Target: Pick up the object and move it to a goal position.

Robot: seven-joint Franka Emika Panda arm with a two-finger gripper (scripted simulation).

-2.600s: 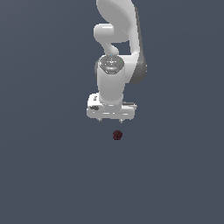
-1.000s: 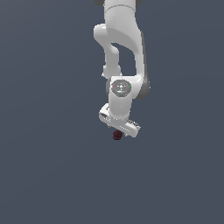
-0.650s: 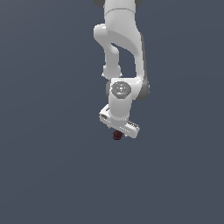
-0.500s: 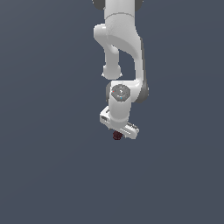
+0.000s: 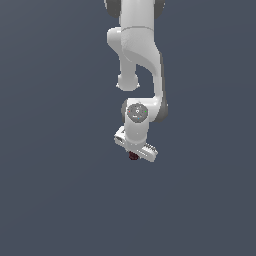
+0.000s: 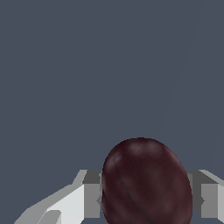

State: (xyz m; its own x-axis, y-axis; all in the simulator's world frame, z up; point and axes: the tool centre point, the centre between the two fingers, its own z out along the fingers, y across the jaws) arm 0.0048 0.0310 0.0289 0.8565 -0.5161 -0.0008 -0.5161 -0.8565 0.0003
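The object is a tiny dark red roundish lump just under the white hand in the exterior view. In the wrist view it fills the space between the fingers as a large maroon oval. My gripper is tilted and reaches down over it. In the wrist view the gripper has a grey-white finger against one side of the object and the other finger against the opposite side. The jaws are closed on the object.
A plain dark grey-blue ground spreads all around. The white arm comes down from the exterior view's upper edge. No goal marker shows.
The hand has come down from above the object, tilted, and settled over it. Over the last second it sank slightly. The object stays in the same spot.
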